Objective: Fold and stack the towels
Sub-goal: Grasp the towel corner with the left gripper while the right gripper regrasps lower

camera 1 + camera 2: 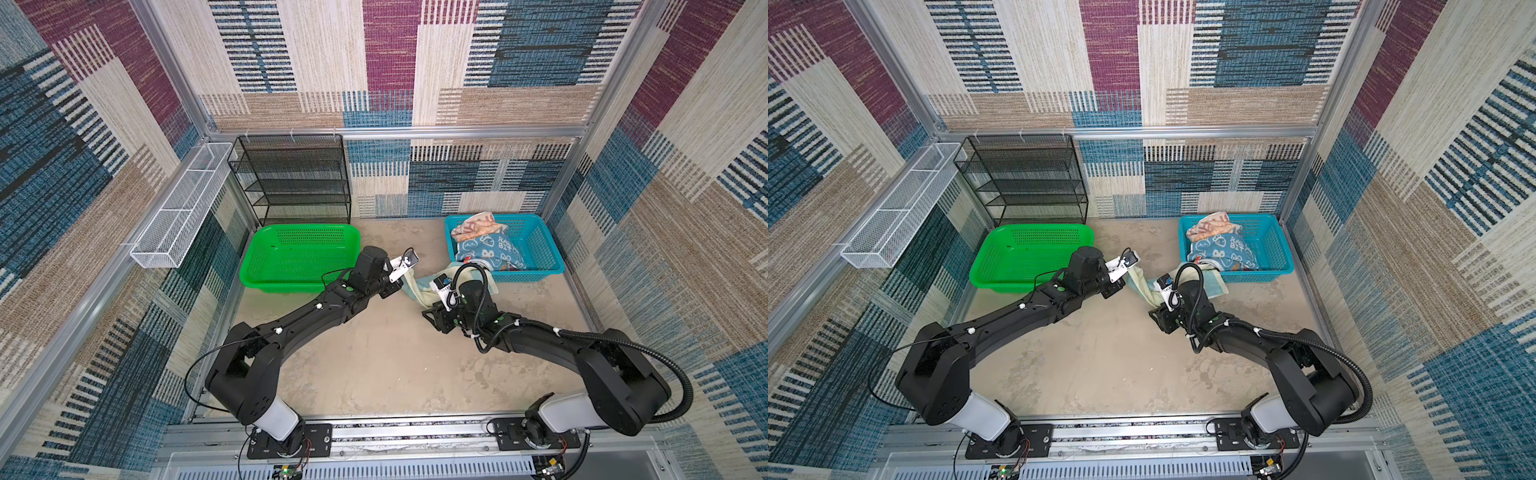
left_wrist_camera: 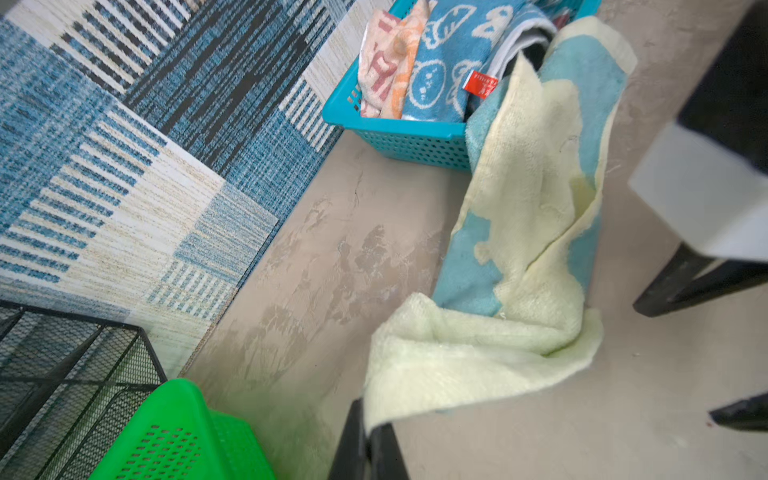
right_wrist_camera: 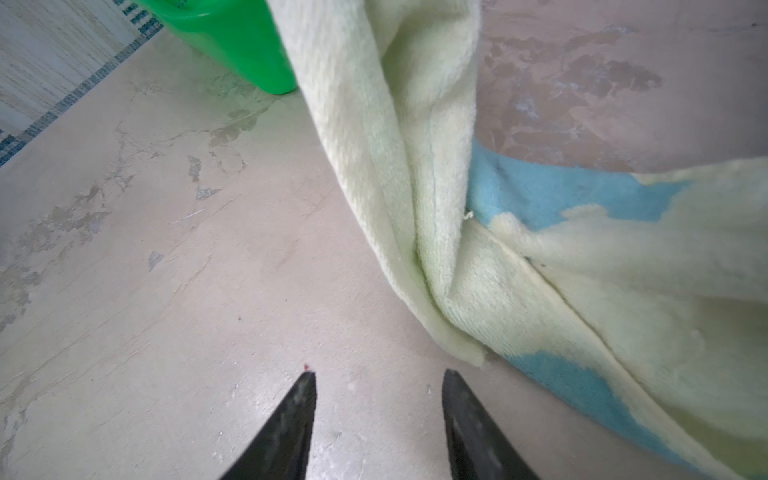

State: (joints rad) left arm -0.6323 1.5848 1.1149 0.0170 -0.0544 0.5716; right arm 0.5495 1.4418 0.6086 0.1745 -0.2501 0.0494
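My left gripper (image 2: 368, 432) is clenched on a cream corner of the aqua-and-cream towel (image 2: 528, 232). The towel trails from the near corner of the blue basket (image 1: 536, 275), at 1 o'clock on the table, down onto the surface toward centre. I judge that the pinch is there to drag the cloth clear and fix one corner for spreading.

My right gripper (image 3: 379, 374) is released, its jaws apart over bare table just beside the towel's doubled edge and holding nothing. It looks placed to take a second corner.

In the basket, the blue rabbit towel (image 1: 488, 249) reads "RAB BIT". The coral towel (image 1: 473, 224) behind it shows letters I cannot make out, and a red tag (image 2: 480, 83) carries print too small to read. The green basket (image 1: 299, 266) at 11 o'clock is, I take it, where the stack goes.
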